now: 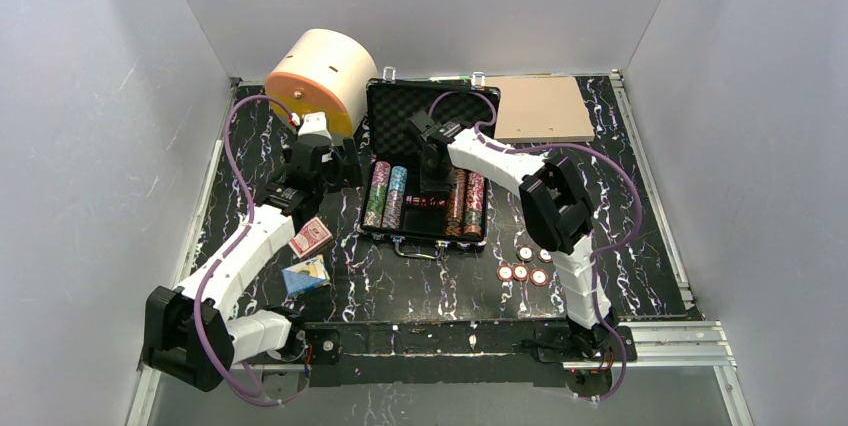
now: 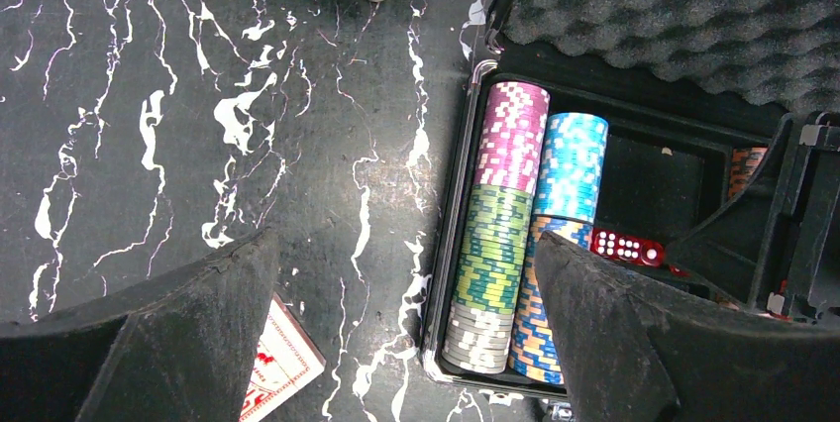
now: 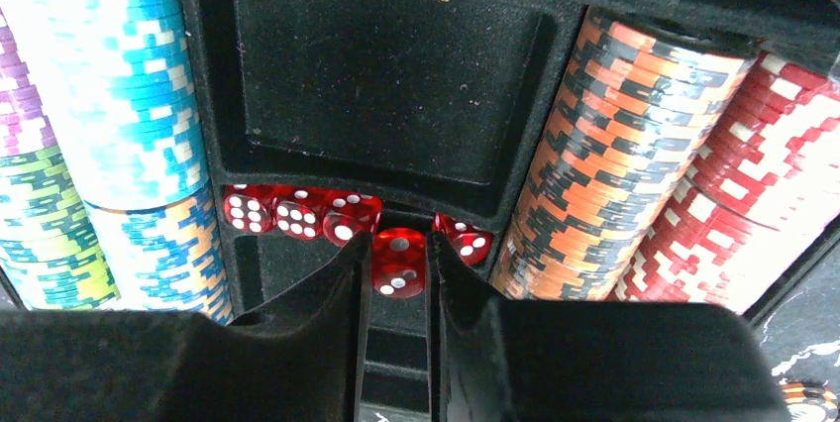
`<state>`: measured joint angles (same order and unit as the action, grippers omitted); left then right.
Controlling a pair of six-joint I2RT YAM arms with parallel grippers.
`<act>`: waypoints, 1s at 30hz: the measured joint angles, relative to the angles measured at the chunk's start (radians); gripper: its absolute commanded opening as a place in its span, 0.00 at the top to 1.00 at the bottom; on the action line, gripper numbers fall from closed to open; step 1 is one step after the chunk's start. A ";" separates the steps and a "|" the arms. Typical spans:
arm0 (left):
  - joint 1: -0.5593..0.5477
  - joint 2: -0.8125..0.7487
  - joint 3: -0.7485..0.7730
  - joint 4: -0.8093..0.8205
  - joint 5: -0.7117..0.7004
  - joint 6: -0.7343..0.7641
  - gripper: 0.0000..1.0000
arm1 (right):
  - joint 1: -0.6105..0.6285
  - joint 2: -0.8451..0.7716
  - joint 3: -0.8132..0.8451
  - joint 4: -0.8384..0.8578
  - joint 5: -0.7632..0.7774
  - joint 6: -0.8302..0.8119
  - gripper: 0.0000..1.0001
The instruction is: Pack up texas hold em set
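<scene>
1. Pinching a red die (image 3: 398, 265) between its two fingers, the right hand (image 3: 398, 249) hangs over the narrow slot in the middle of the open briefcase (image 1: 400, 106).
2. Three more dice (image 3: 297, 212) lie in a row in that slot, left of the held one. A fifth shows just to its right.
3. Pink, green and blue chip stacks (image 1: 385, 196) fill the case's left troughs. Orange and red chip stacks (image 1: 465, 201) fill the right ones.
4. The left hand (image 2: 406, 254) is spread wide and grips nothing, hovering over the tabletop (image 2: 149, 95) at the case's left wall.
5. A red card deck (image 1: 310, 237) and a blue card deck (image 1: 305, 276) lie on the tabletop beside the left arm, outside the case.
6. Several round pieces (image 1: 522, 271) lie on the tabletop near the case's front right corner.
7. The case stands with its lid raised, between a cream cylinder (image 1: 320, 76) and a tan board (image 1: 540, 108).
</scene>
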<state>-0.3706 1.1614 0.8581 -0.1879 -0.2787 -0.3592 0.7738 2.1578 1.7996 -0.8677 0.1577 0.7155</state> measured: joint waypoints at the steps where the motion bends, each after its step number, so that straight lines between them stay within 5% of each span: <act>1: 0.000 0.000 0.000 0.000 0.000 0.000 0.02 | 0.000 0.000 0.001 0.000 0.002 -0.002 0.72; 21: 0.000 -0.023 -0.001 0.000 -0.010 0.000 0.02 | 0.000 0.011 0.011 0.008 0.011 -0.013 0.58; 30: 0.000 -0.023 -0.001 0.000 -0.010 0.000 0.02 | 0.001 0.011 0.011 0.008 0.013 -0.014 0.67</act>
<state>-0.3706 1.1385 0.8574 -0.1879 -0.2882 -0.3592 0.7746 2.1685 1.8103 -0.8593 0.1707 0.7010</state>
